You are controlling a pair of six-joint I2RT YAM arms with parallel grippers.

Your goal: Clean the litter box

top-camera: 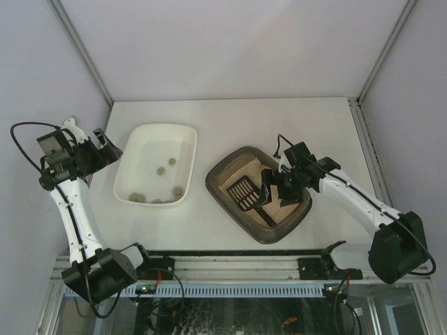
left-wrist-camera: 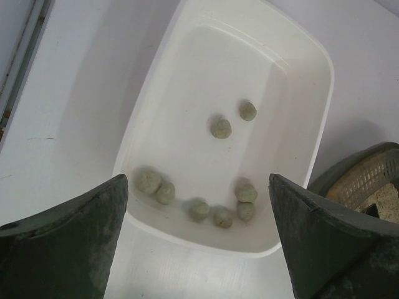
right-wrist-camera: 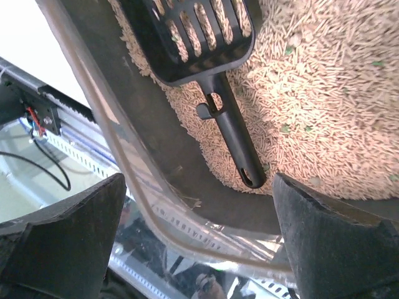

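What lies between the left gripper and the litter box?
The white tray, holding several greenish lumps, sits between the left gripper and the litter box; the top external view shows it.

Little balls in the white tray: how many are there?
8 balls in the white tray: two apart near its middle, two touching at lower left, four bunched along the near wall. Fingers cover its near corners; one might hide.

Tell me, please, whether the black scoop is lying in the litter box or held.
Lying in it, unheld: the scoop rests on pellets in the litter box, with the right gripper open and clear of its handle.
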